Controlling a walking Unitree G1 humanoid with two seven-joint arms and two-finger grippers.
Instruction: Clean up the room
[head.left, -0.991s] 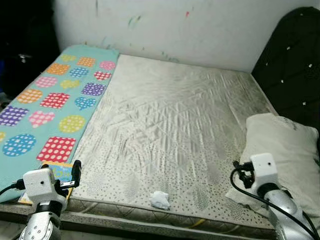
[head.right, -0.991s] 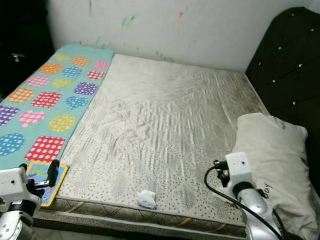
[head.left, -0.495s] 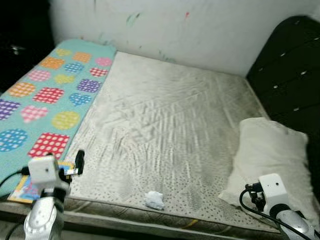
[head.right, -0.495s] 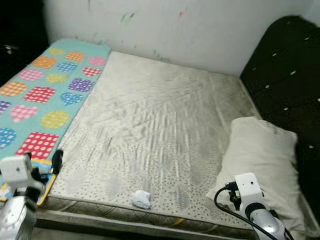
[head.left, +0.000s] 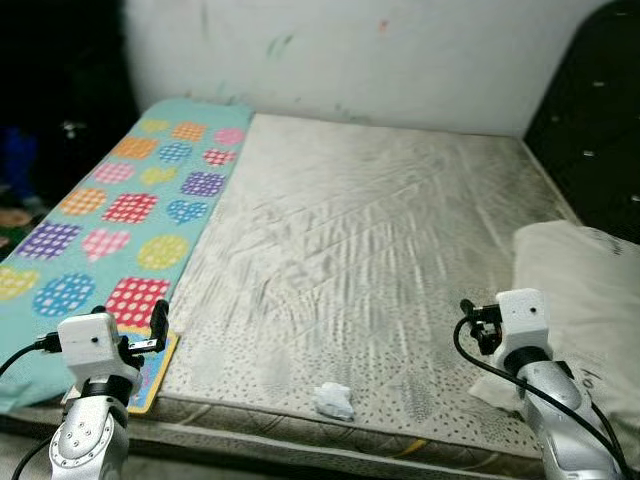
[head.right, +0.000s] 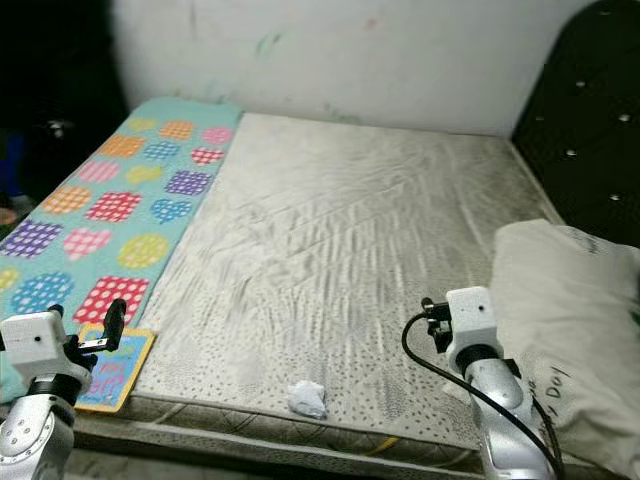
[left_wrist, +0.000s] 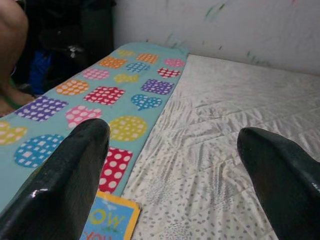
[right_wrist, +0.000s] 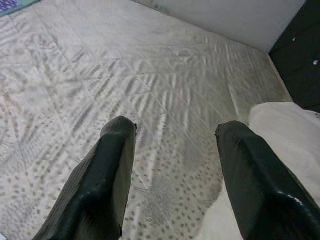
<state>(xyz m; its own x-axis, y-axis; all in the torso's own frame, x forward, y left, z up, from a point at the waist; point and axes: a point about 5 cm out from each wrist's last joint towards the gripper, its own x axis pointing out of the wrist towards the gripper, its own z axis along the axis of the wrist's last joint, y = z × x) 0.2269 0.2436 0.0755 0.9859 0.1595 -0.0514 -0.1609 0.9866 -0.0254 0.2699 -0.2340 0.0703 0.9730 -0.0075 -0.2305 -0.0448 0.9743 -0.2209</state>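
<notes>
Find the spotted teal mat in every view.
Left eye view: spotted teal mat along the bed's left side.
Right eye view: the same left side.
Left wrist view: stretching beyond the book toward the wall.
Right wrist view: a sliver at the mattress's far edge.
Shared landmark: the quilted mattress bordering it.

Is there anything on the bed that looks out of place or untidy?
Yes. A crumpled white wad, maybe tissue, lies near the front edge of the bare mattress. A colourful book lies at the front left corner. The pillow sits askew at the right edge.
</notes>
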